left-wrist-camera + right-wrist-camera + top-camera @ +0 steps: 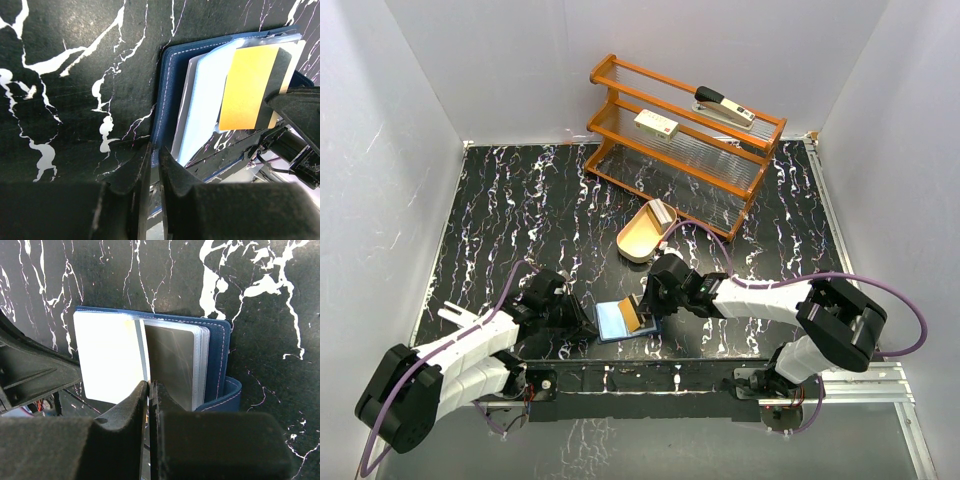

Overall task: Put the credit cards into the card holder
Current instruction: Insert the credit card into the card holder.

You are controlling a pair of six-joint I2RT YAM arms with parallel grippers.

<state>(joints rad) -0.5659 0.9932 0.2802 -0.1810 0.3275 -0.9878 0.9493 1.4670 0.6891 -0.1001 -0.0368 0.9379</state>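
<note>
Right wrist | right gripper (149, 390) clamped on credit card (107, 360) | above card holder (216, 340)

One card holder (616, 322), one credit card (248, 85) on it. Behind the card holder: one tray (632, 245), its cards (662, 212) uncountable; one rack (690, 150), one box (656, 124), one stapler (724, 107).

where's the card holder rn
In the top view, the card holder lies open at front centre, between the two arms' jaws and just nearer the bases than the tan oval tray.
</note>
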